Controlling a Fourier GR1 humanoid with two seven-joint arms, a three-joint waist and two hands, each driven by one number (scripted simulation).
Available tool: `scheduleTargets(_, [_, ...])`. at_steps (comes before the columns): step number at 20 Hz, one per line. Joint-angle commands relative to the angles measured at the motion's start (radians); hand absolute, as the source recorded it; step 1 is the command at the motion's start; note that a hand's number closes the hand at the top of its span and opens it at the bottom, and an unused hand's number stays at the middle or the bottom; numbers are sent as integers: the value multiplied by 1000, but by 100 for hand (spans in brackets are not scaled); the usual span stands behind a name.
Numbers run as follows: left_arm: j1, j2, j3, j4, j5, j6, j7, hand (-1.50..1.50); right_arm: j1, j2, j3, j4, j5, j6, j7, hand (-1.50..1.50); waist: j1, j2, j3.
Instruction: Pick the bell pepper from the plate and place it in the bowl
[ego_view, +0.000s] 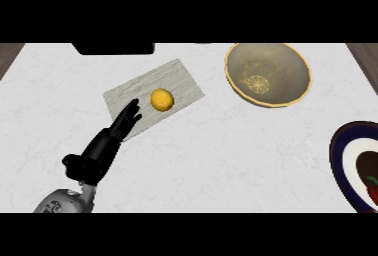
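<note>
Nothing of the task looks done yet: the bell pepper (371, 187) lies on the plate (341, 165) at the right edge, well apart from the bowl (267, 74). The left hand (111, 137) stretches with straight, spread fingers, holding nothing, toward a yellow fruit (162, 99) on a grey mat (136, 92); no right hand shows.

The left hand (111, 137) lies with straight fingers over the near edge of a grey mat (148, 92); just ahead of its fingertips a yellow fruit (162, 99) blocks the way. To its right runs bare tabletop (236, 150), up to the bowl (299, 62) and plate (343, 165).
</note>
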Motion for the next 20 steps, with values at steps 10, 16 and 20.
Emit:
scheduleTargets(10, [-37, -26, -13, 16, -14, -25, 20, 0, 34, -440, 178, -51, 338, 267, 166, -150, 28, 5, -4])
scheduleTargets(16, [-28, -28, 8, 17, -34, -32, 14, 0, -27, -507, 182, -134, 253, 490, 355, -150, 18, 0, -3])
scheduleTargets(20, [-9, -13, 54, 6, -14, -76, 30, 0, -43, -457, 185, -210, 245, 551, 463, -150, 12, -2, -3])
